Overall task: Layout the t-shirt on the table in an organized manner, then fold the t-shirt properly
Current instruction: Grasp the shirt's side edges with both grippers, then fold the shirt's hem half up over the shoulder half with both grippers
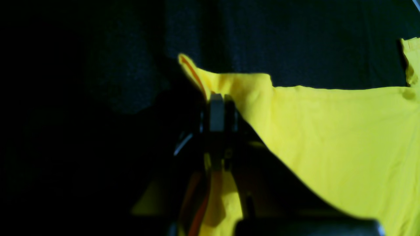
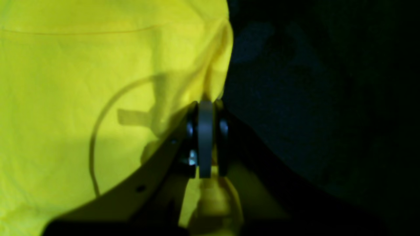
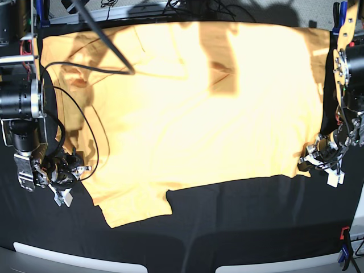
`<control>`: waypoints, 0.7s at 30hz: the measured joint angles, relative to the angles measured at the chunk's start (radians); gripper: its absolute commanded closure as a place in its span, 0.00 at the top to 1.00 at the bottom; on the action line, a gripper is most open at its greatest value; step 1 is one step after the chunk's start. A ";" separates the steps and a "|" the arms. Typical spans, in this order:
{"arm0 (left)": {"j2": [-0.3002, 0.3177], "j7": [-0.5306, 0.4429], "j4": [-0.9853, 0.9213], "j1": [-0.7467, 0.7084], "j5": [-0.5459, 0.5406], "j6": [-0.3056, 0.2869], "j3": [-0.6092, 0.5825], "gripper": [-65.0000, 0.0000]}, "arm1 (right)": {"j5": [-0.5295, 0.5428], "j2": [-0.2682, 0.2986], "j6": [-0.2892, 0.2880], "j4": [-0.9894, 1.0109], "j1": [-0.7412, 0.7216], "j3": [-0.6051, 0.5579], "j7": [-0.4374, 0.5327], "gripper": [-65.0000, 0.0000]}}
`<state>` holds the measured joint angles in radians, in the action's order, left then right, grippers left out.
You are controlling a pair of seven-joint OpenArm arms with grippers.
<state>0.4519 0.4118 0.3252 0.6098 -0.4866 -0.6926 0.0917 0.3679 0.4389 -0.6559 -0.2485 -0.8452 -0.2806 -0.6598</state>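
Meanwhile the t-shirt [image 3: 193, 108] lies spread across the upper and middle part of the black bench [image 3: 239, 227], with the left tool [image 3: 318, 161] at the frame's right edge clamped tight on its hem corner and the right tool [image 3: 67, 170] at lower left pinched closed on its opposite edge.

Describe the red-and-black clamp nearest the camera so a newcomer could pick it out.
Start at the black table with the t-shirt spread over it. Follow the near edge to the corner on the base view's right: the clamp stands there, alone, below the left gripper.
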 measured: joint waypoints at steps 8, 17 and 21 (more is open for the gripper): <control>0.000 0.007 0.012 -0.005 -0.060 0.001 0.000 0.00 | -0.003 0.024 -0.029 -0.020 0.011 0.000 0.009 0.00; -0.016 0.034 0.323 -0.140 -0.049 0.089 0.072 0.00 | 0.059 0.151 -0.035 -0.436 0.261 0.018 0.012 0.00; -0.011 0.034 0.494 -0.231 -0.051 0.110 0.154 0.00 | 0.059 0.171 -0.039 -0.619 0.383 0.093 0.006 0.00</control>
<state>0.4408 0.4454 0.8196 0.3790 -0.5377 -0.5827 0.2455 0.4267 0.6102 -0.6945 -0.8677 -0.4618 -0.1879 -0.6537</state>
